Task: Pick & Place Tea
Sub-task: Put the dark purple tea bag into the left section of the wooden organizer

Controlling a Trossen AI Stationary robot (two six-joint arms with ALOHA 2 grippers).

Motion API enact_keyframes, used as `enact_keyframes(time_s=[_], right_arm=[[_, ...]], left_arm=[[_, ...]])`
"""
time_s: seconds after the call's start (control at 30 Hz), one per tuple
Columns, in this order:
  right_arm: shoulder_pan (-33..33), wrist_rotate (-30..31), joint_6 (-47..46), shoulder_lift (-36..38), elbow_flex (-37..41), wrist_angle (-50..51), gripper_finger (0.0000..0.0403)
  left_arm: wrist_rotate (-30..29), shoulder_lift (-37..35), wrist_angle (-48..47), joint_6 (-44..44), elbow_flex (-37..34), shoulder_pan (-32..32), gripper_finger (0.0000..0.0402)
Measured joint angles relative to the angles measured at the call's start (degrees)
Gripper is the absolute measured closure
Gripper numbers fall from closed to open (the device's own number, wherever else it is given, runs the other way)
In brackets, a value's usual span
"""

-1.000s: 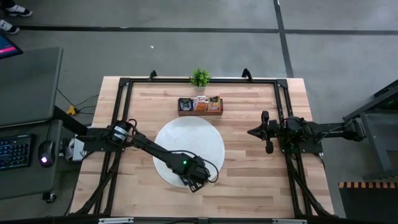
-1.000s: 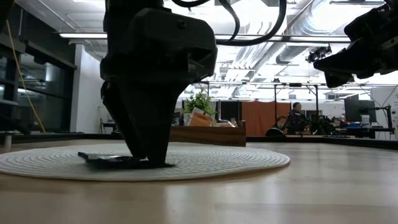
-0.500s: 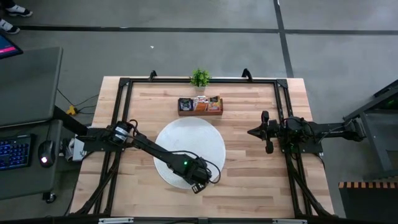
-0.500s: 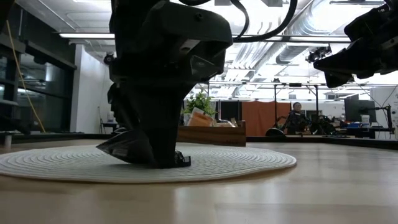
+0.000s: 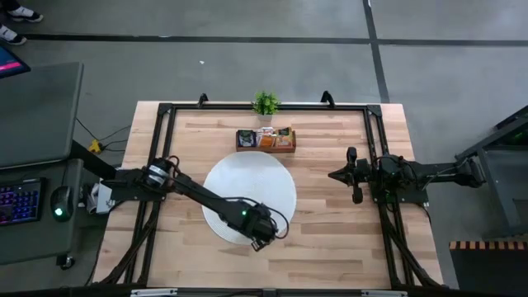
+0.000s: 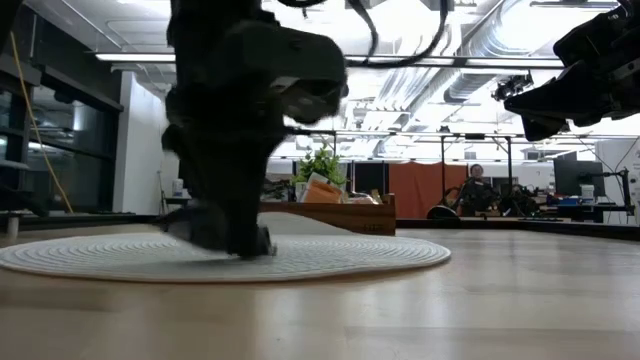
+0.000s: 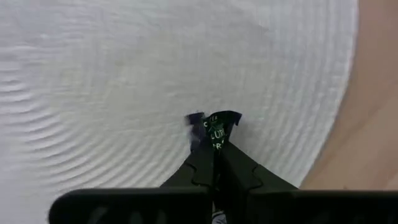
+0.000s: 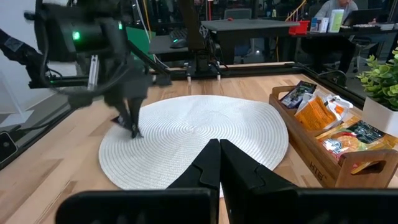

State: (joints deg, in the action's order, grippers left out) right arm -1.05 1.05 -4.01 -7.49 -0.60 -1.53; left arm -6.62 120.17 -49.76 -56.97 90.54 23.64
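Evidently the left gripper [image 7: 213, 146] had clenched on a black tea sachet [image 7: 217, 129], pinched between its fingertips just above the round mat [image 7: 124, 74]; next it likely needed lifting toward the wooden tray [image 8: 323, 163]. The right gripper [image 8: 219, 163] waited shut, well apart.

The left gripper [image 7: 214, 163] has closed its fingers on the small black flat tea sachet [image 7: 217, 127]. The sachet, lying flat on the round white woven mat [image 5: 247, 186] before, now stands pinched on edge.

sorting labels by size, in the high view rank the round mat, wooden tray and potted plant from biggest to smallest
1. round mat
2. wooden tray
3. potted plant, clearly smaller than the tray from above
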Motion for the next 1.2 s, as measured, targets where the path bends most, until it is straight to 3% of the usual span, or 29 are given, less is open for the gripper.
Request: enact_keyframes(time_s=[0.3, 0.6, 0.87, 1.2], right_arm=[[0.0, 0.0, 0.0, 0.0, 0.0, -0.1, 0.0402], [0.0, 0.0, 0.0, 0.0, 0.0, -0.1, 0.0402], [0.0, 0.0, 0.0, 0.0, 0.0, 0.0, 0.0402], [0.0, 0.0, 0.0, 0.0, 0.0, 0.0, 0.0402]], left_arm=[[-8.2, -7.2, -5.8, -1.0, 0.2, 0.5, 0.0401], [-31.2, -12.8, -16.4, -7.4, 0.2, -0.9, 0.0401], [-43.1, -15.8, -18.5, -11.9, -0.3, -7.4, 0.0401], [-49.5, -16.2, -17.4, -11.7, -0.4, -18.9, 0.0401]])
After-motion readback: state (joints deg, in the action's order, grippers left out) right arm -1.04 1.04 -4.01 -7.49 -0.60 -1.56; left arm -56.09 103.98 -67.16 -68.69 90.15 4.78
